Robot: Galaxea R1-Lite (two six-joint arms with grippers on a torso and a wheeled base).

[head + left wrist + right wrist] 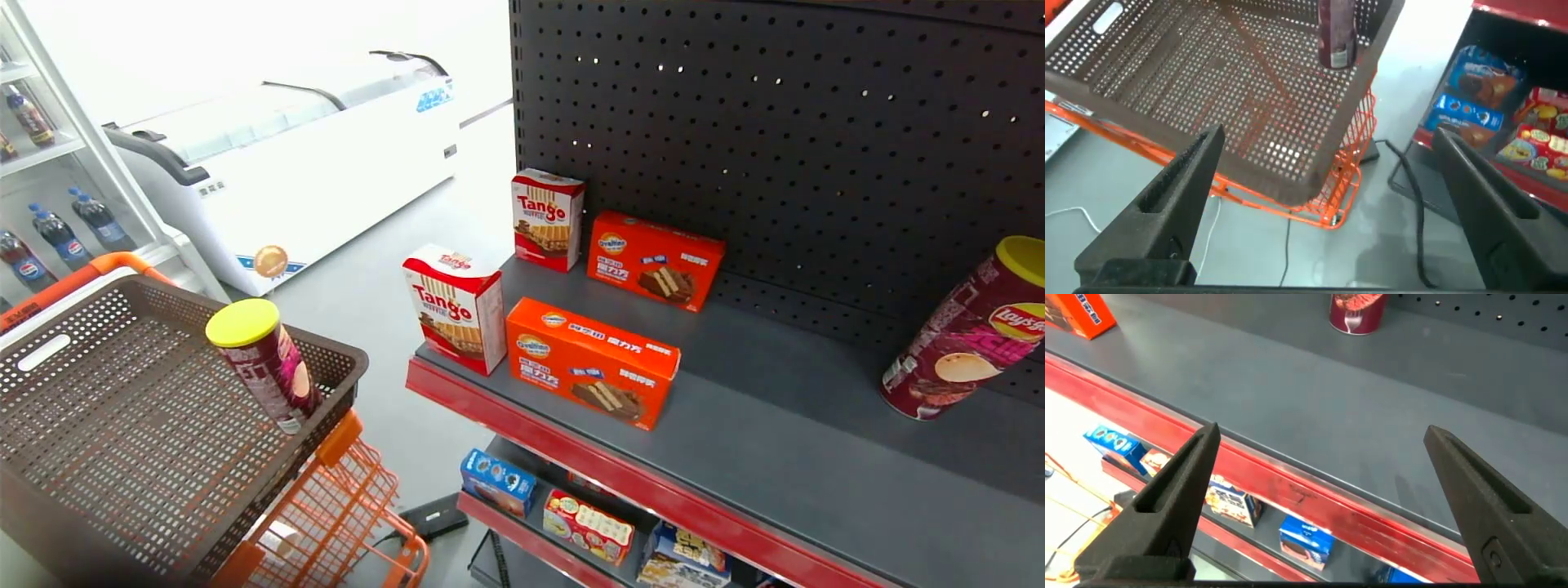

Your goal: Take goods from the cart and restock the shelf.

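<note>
— As the head view looks down, what lies before the robot?
— On the left, a brown perforated basket rests on an orange cart. A maroon chip can with a yellow lid stands inside the basket, at the corner nearest the shelf. On the right, a grey shelf with a red front edge and a black pegboard behind it carries two wafer boxes at its left end. Two orange boxes sit just beside them. A second can stands far to the right, near the pegboard and well apart from the boxes. A white chest freezer stands on the floor behind.
— And the left wrist view?
— The left gripper hangs above the cart and the floor beside it, its two dark fingers spread wide and holding nothing. Beyond it are the basket, with the chip can at the corner nearest the shelf, and blue snack boxes on a lower shelf.
— What about the right wrist view?
— The right gripper hovers over the shelf's red front edge, fingers likewise spread wide and holding nothing. The second can stands farther back on the grey board, touching nothing else. A corner of an orange box shows off to one side, and more packets sit on the shelf below.
</note>
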